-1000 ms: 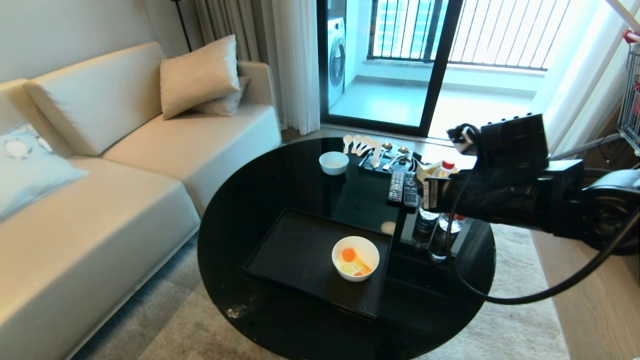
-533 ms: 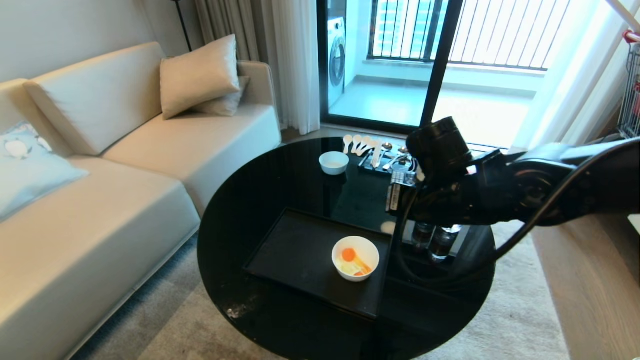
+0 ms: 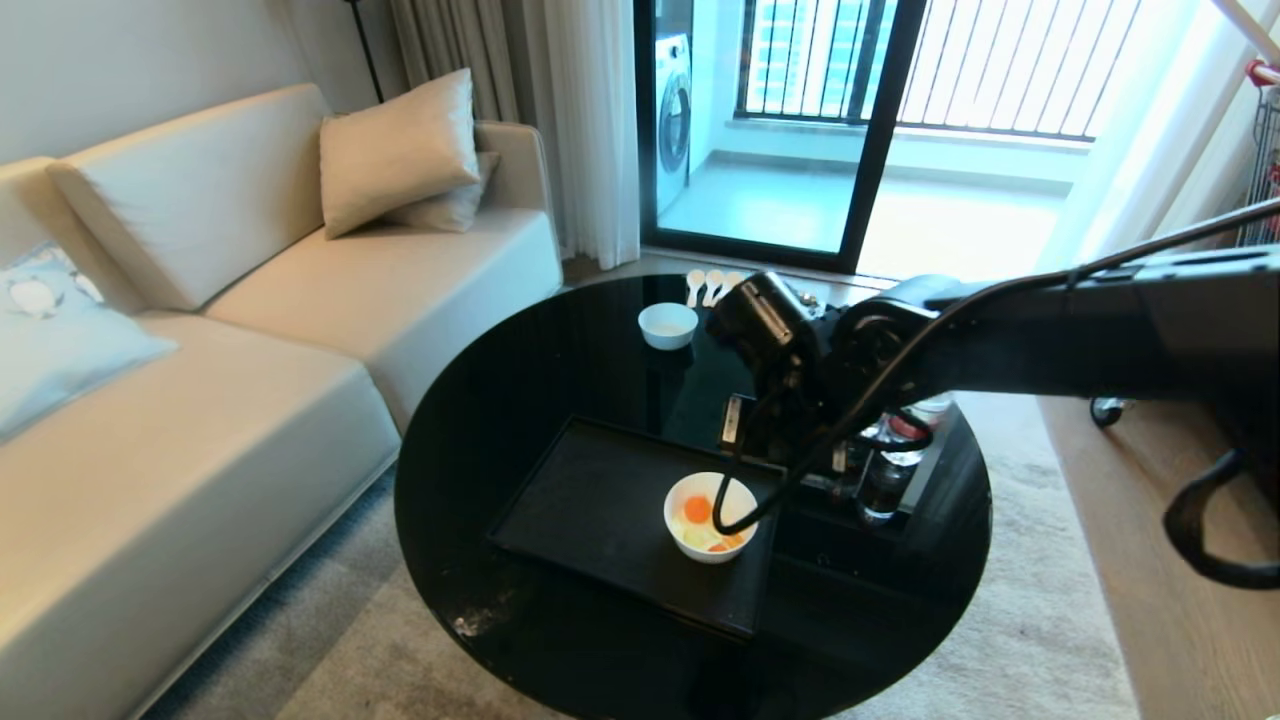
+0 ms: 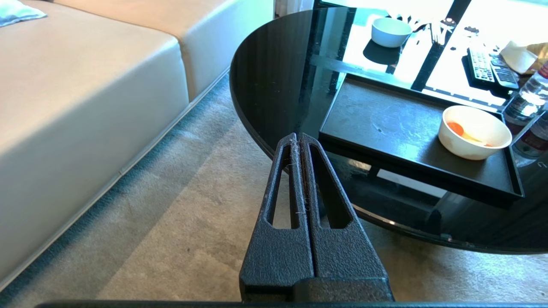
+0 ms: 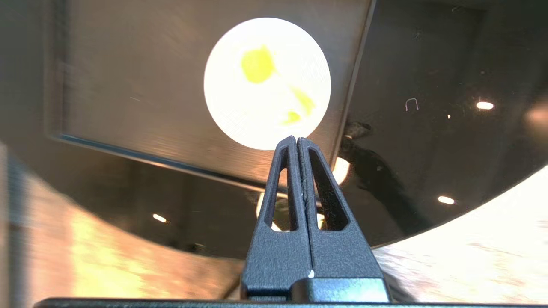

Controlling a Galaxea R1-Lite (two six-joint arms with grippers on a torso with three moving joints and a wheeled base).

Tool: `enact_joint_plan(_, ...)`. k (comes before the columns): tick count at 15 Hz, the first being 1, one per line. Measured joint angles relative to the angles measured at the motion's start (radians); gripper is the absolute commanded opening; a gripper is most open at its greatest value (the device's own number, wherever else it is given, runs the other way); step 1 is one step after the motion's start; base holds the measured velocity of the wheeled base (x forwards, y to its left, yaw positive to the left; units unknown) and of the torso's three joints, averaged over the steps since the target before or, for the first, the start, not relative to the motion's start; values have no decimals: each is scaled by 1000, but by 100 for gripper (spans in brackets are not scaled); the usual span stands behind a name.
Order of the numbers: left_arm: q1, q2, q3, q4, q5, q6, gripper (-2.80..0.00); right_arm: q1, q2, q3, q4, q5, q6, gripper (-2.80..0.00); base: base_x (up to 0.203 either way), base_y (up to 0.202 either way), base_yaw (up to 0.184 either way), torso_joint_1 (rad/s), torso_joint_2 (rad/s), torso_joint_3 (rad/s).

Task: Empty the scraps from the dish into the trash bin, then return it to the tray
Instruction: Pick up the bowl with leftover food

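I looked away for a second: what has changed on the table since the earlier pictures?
The right arm has swung in from the right; its right gripper, shut and empty, now hangs over the dish. Nothing was grasped or released. The dish with its scraps stays on the tray; the left gripper stays parked.

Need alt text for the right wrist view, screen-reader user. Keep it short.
Looking down past the shut right gripper, a white dish holding yellowish scraps sits at one corner of a matte black tray on a glossy black table. The gripper's tips point at the dish's near rim, holding nothing.
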Motion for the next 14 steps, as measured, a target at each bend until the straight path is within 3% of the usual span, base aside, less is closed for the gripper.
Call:
enact_joint_plan(4, 0, 0, 0, 0, 0, 0, -280, -19, 94, -39, 0, 1, -76, -280, 0, 0, 0, 0, 0, 0)
enact_joint_plan(5, 0, 0, 0, 0, 0, 0, -280, -26, 110, -42, 0, 3, -89, 0, 0, 0, 0, 0, 0, 0)
enact_joint_plan(7, 0, 0, 0, 0, 0, 0, -280, -34, 129, -43, 2, 8, -99, 0, 0, 0, 0, 0, 0, 0)
enact_joint_plan(14, 0, 0, 0, 0, 0, 0, -280, -60, 155, -26, -5, 4, -257, 0, 0, 0, 0, 0, 0, 0)
